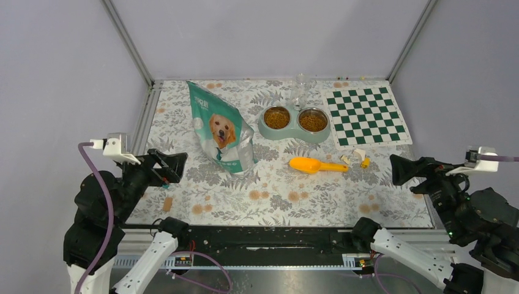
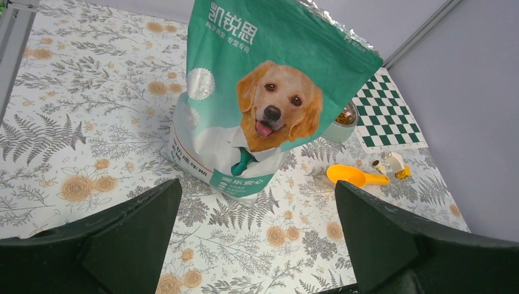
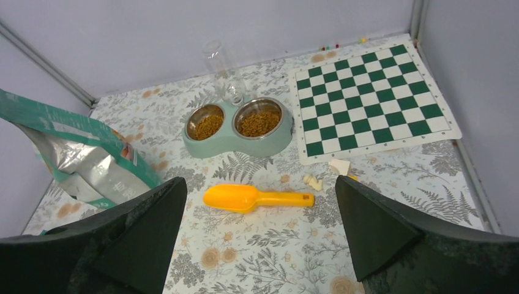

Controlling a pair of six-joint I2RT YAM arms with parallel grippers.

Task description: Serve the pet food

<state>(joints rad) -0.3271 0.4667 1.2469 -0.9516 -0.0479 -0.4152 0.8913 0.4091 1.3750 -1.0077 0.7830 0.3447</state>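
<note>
The pet food [image 1: 276, 117] lies in both bowls of the green feeder [image 1: 286, 133], so serving looks finished. The scoop [image 1: 313, 165] lies empty just in front of the feeder. The left gripper [image 1: 177, 166] and right gripper [image 1: 396, 170] hang well back from it, spread wide and empty.

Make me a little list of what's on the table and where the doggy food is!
pet food: in both bowls of the feeder
feeder: green double bowl, at the back, beside the chessboard
bag: teal, standing, left of the feeder
scoop: yellow, lying in front of the feeder
left gripper: open, holding nothing
right gripper: open, holding nothing
</note>
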